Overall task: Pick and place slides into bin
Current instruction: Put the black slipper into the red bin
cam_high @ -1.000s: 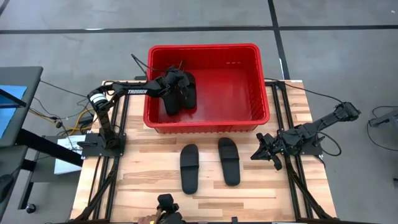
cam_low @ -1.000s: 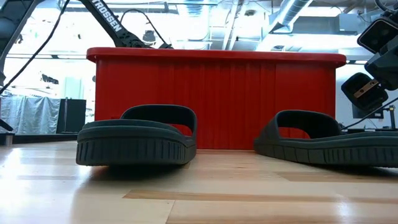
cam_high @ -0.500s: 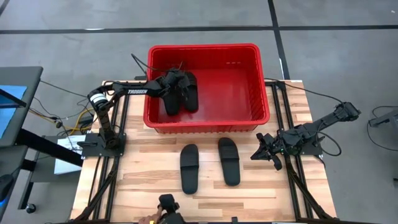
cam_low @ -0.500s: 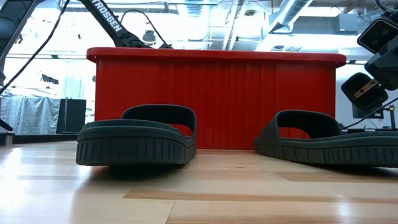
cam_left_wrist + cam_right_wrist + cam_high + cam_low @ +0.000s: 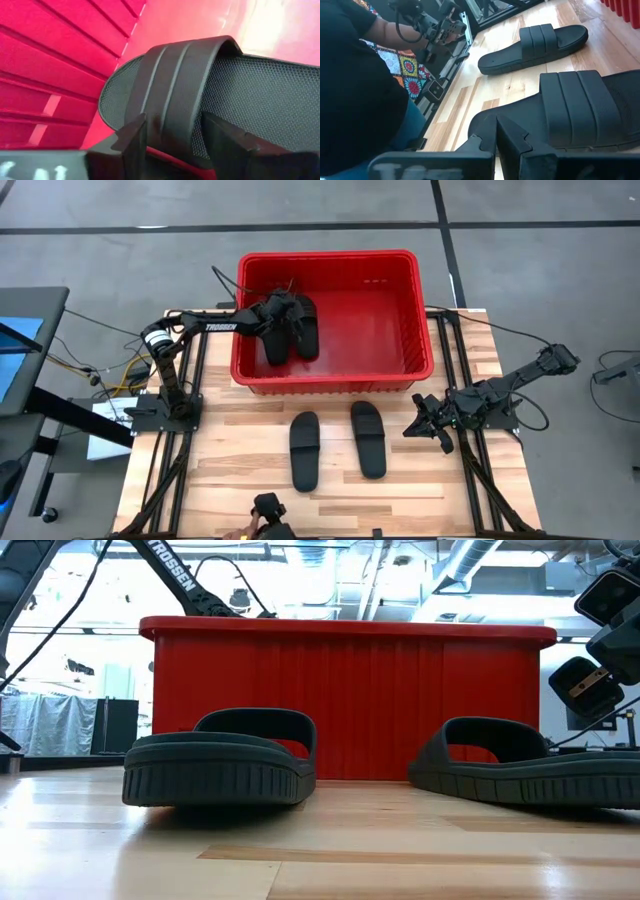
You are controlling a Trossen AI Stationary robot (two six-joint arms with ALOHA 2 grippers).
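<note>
The red bin (image 5: pixel 400 320) stands at the table's far middle. Two black slides lie in its left part: one (image 5: pixel 275 345) and another beside it (image 5: pixel 307 332). My left gripper (image 5: pixel 280 315) is open low over them, and in its wrist view the fingers stand on either side of the ribbed strap (image 5: pixel 175 85) of a slide lying on the bin floor. Two more slides rest sole-down on the wood, one (image 5: pixel 304 450) left of the other (image 5: pixel 368 438). My right gripper (image 5: pixel 420 425) is shut beside the right-hand one (image 5: pixel 580 110). My left gripper's open fingers (image 5: pixel 132 140) straddle the slide's strap from above, across it. Whether they still touch the strap I cannot tell. The slide lies flat on the bin floor.
The bin's near wall (image 5: pixel 350 700) rises behind the two table slides (image 5: pixel 220 765) (image 5: pixel 520 772). A person (image 5: pixel 355 75) stands at the table's near edge holding a controller (image 5: pixel 268 510). Bare wood lies to either side of the table slides.
My left gripper has opened and let go of the slide inside the bin. That slide has dropped from a tilted hold and now lies flat beside the other one.
</note>
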